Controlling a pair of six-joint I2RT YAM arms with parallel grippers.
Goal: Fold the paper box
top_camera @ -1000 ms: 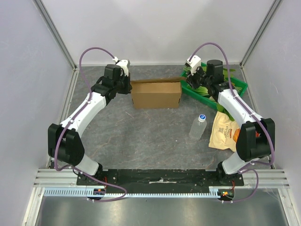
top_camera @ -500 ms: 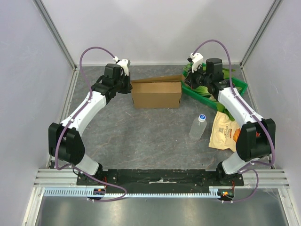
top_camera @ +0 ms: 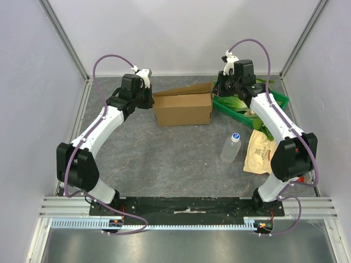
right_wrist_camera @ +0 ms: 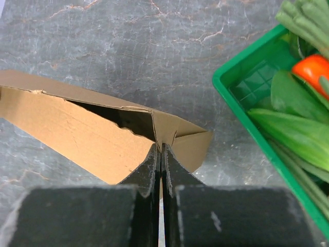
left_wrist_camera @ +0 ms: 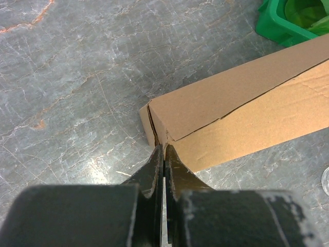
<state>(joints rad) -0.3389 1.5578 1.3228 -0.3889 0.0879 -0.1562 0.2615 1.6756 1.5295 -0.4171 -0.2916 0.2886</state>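
Desk (top_camera: 164,159) carries the paper box (top_camera: 184,109) at upper centre of the top view, long side facing the camera and standing as a half-formed shell.

Change: the right arm has turned its gripper and closed it at the box's right end. The box's far top panel now sits tilted, its right end higher than a second ago. I read that as the right-end fold starting, with the lid not yet closed: the right wrist view shows a dark gap into the interior.

Pose: both arms reach diagonally up-frame and bracket the box, the left arm from lower left to its left end, the right arm from lower right with the wrist bent in over the upper right corner.

Snack bag (top_camera: 262,153) and bottle (top_camera: 231,147) lie right of centre, apart from the box.

Left gripper (left_wrist_camera: 163,152): jaws fully together, pinching the cardboard edge at the box's left corner. Right gripper (right_wrist_camera: 160,149): just clamped, jaws together on a thin cardboard edge at the right-end corner.
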